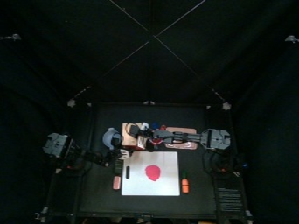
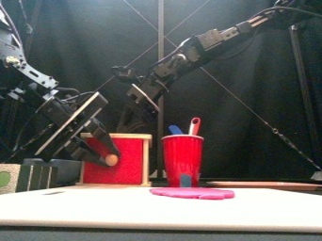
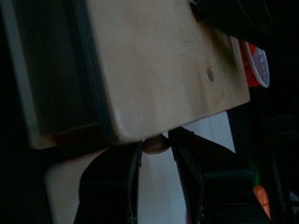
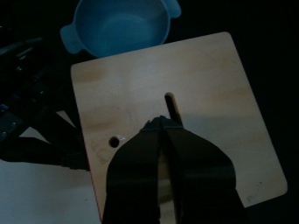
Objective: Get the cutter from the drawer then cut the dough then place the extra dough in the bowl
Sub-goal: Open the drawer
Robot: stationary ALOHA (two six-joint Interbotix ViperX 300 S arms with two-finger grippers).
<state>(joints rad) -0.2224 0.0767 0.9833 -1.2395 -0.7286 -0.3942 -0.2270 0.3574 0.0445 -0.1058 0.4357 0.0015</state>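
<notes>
The left gripper (image 3: 158,140) is clamped on the single small, round, pale knob (image 3: 156,148) of the red drawer front (image 2: 126,166), one black jaw on each side of it. The right gripper (image 4: 167,125) has its jaws pressed together, tips down on the flat top of the one pale wooden box (image 4: 140,79), just beside the short dark slot. The box is smooth, square-edged wood with rounded corners. Just past the box's far edge from the right gripper sits one round blue-grey bowl (image 4: 117,24) with two small handles on its rim. Forward of both grippers, toward the table's front, lies one flat white cutting board (image 1: 140,185), and on it one thin, round disc of red dough (image 1: 152,170), apart from either gripper. Just to the right of the left gripper stands one glossy red cup (image 2: 183,162) holding two toy knives, one blue (image 2: 175,130) and one red (image 2: 194,124). One small orange toy lies beside the board, on its right side, and one small pale pink thing on its left (image 1: 115,182) (image 1: 184,185). Below and left of the left gripper is a row of dark green blocks (image 2: 40,174).
</notes>
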